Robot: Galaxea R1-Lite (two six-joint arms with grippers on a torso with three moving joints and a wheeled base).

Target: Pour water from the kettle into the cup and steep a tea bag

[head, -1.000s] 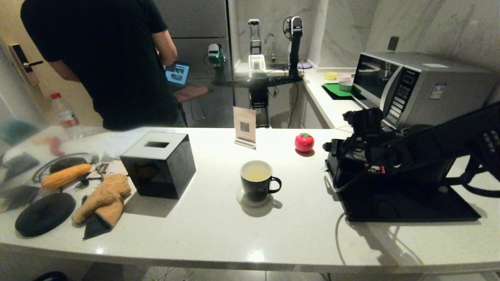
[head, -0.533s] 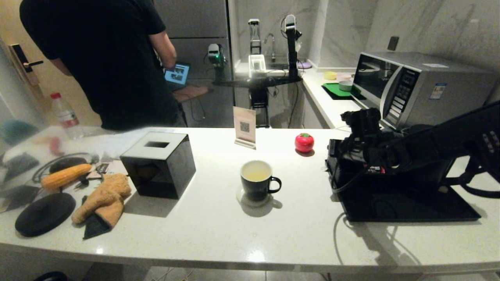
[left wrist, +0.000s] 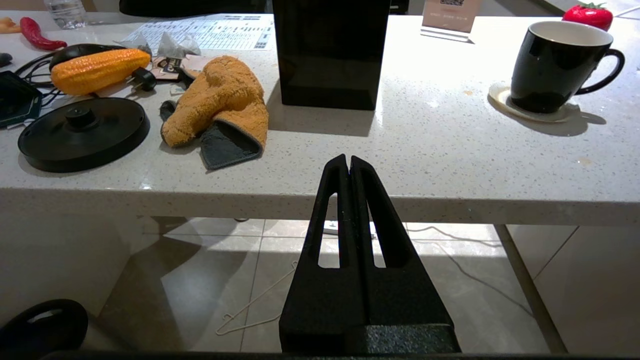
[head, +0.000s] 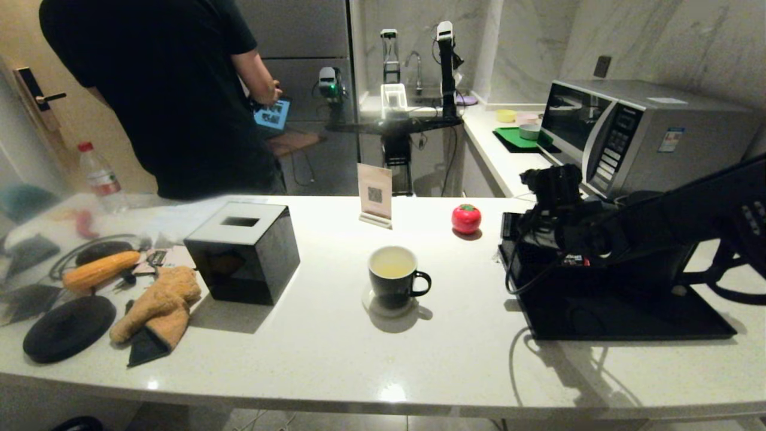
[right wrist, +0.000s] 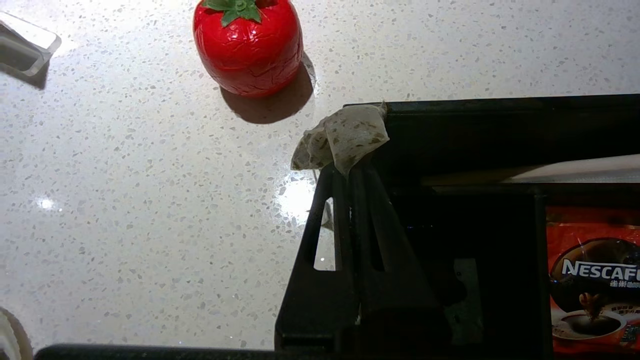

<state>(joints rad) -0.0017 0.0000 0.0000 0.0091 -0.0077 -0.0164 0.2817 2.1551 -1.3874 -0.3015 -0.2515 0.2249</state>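
The black cup (head: 392, 276) stands on a pale coaster mid-counter, its handle to the right, with pale yellowish water (head: 392, 268) inside. My right gripper (right wrist: 348, 172) is shut on the small pale tea bag (right wrist: 345, 137). It holds the bag above the left rim of the black tray (right wrist: 500, 105), right of the cup and clear of it. My left gripper (left wrist: 348, 161) is shut on nothing, parked in front of the counter's front edge. The cup (left wrist: 555, 67) shows far off in that view. I cannot make out the kettle.
A red tomato-shaped object (head: 466, 218) sits left of the tray (head: 628, 317). A red sachet (right wrist: 592, 280) lies in the tray. The black tissue box (head: 242, 251), orange mitt (head: 158, 305), corn (head: 100, 269) and round kettle base (head: 69, 328) are on the left. A person stands behind.
My right wrist has shifted slightly over the tray's left rim. The cup has not moved. The person behind has moved an arm.
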